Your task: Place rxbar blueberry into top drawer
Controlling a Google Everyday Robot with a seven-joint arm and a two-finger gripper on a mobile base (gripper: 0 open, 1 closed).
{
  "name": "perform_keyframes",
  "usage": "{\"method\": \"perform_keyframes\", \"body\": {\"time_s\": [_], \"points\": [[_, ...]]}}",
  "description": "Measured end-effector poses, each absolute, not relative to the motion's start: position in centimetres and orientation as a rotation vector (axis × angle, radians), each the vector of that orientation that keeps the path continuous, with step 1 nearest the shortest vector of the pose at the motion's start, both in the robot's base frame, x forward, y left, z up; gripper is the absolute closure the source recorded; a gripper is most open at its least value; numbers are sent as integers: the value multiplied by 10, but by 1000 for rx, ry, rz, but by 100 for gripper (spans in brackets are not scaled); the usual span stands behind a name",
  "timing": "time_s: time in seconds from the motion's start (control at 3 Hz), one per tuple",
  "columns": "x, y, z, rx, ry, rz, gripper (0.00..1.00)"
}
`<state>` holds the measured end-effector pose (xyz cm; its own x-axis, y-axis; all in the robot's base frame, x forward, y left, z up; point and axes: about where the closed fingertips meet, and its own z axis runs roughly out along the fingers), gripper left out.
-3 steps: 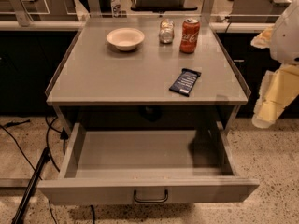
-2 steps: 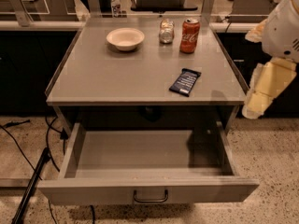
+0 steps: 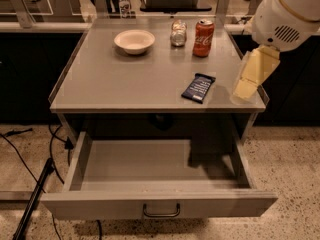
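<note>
Status: early, nothing moved yet. I am holding my pale yellow gripper (image 3: 252, 76) above the table's right edge, near the flat, dark navy-blue wrapped rxbar blueberry (image 3: 198, 88). The bar is lying ungrasped on the grey tabletop (image 3: 110, 79), near its front edge. My gripper is spread wide open. The wide grey metal top drawer (image 3: 100, 208) is standing pulled out, with nothing inside. Outstanding, in my judgement: grasping, carrying and releasing.

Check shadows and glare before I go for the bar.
Camera view: a dark shadow covers the right rear floor of the wide grey metal drawer; the navy-wrapped snack bar lies evenly lit, no glare, on the grey tabletop; the pale claw hangs over the table's right edge.
</note>
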<state>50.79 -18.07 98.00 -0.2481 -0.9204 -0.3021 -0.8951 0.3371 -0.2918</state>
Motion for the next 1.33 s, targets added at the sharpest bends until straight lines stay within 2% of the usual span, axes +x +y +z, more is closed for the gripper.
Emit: {"method": "perform_keyframes", "body": {"time_s": [1.0,1.33], "points": [[601,-169,922,-1376,2418,-154,0],[601,-170,922,-1376,2418,-154,0]]}}
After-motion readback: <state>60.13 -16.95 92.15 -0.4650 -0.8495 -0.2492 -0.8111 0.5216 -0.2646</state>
